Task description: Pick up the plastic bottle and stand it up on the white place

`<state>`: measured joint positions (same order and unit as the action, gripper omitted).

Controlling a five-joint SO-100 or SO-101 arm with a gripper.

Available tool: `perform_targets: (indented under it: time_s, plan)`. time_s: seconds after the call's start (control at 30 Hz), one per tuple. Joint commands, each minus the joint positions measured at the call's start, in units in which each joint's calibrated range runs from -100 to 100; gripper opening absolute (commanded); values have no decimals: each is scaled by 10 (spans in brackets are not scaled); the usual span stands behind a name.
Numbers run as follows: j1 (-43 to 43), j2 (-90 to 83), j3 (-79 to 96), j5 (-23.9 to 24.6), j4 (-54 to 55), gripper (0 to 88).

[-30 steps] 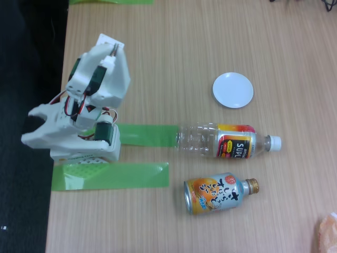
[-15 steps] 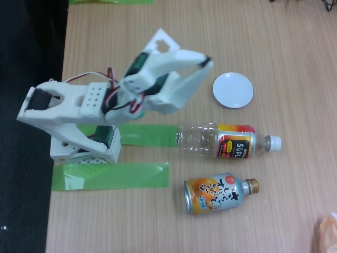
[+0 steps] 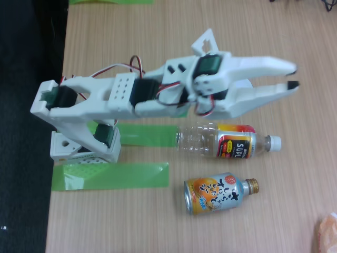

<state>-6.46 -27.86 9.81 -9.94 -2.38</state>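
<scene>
On the wooden table (image 3: 174,31), near its middle, the clear plastic bottle with a white screw cap and black, red and yellow-orange label (image 3: 227,140) lies on its side, cap pointing right in the fixed view. Its base touches the end of a strip of green tape (image 3: 142,135). Bare wood stretches above and to the right of it. Just below it lies a shorter orange-and-silver metal can-bottle with a gold cap (image 3: 219,193), apart from it. The white arm's gripper (image 3: 291,76) reaches rightward above the bottle in the picture, clear of it, its two fingers a little apart and holding nothing. The small round white plate (image 3: 245,84) is mostly hidden behind the gripper. The table's left edge runs beside the arm's base (image 3: 84,147).
</scene>
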Motion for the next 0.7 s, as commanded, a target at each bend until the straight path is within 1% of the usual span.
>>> perform_targets:
  time_s: [0.0, 0.13, 0.23, 0.37, 0.67]
  plan:
    - [20, 27, -97, -3, -113, 172]
    - [36, 78, -156, -7, -164, 186]
    - [54, 119, -174, -42, -162, 185]
    - [71, 166, -195, -73, -167, 185]
    - [72, 245, -191, -195, -176, 185]
